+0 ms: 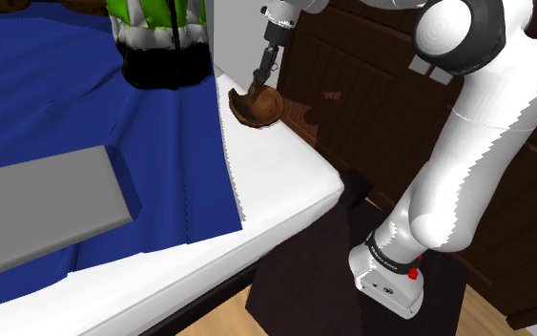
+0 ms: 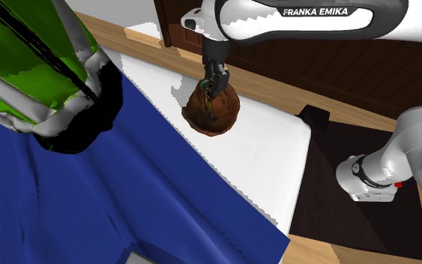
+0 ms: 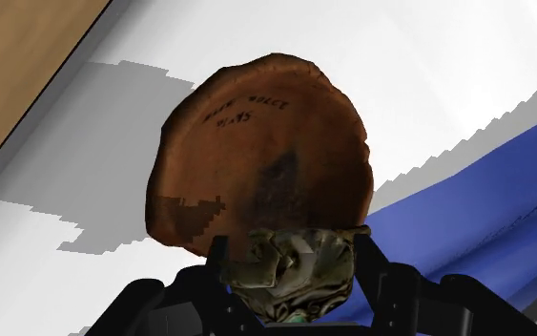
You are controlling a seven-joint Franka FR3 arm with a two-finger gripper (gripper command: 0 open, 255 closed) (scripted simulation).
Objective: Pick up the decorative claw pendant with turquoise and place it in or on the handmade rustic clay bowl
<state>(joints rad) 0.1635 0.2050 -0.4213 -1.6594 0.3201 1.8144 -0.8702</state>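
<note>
**Pendant lifted and held over the bowl; only the release is left.**

The black gripper (image 3: 293, 254) is pinching the mottled grey-green pendant (image 3: 290, 279) between its two fingers, so the pick-up looks done. Just beyond the pendant, the brown clay bowl (image 3: 257, 143) rests on the white surface (image 1: 285, 181) close to its far edge. In the shoulder view the gripper hangs right above the bowl. In the second exterior view the pendant sits over the bowl's hollow, though I cannot tell whether it touches the clay. As I judge it, what remains is a short descent and parting the fingers so that the pendant lands inside. Farther off, to the shoulder view's left, lies the blue cover (image 1: 66, 95), and beyond it a green, white and black object (image 1: 156, 29).
</note>
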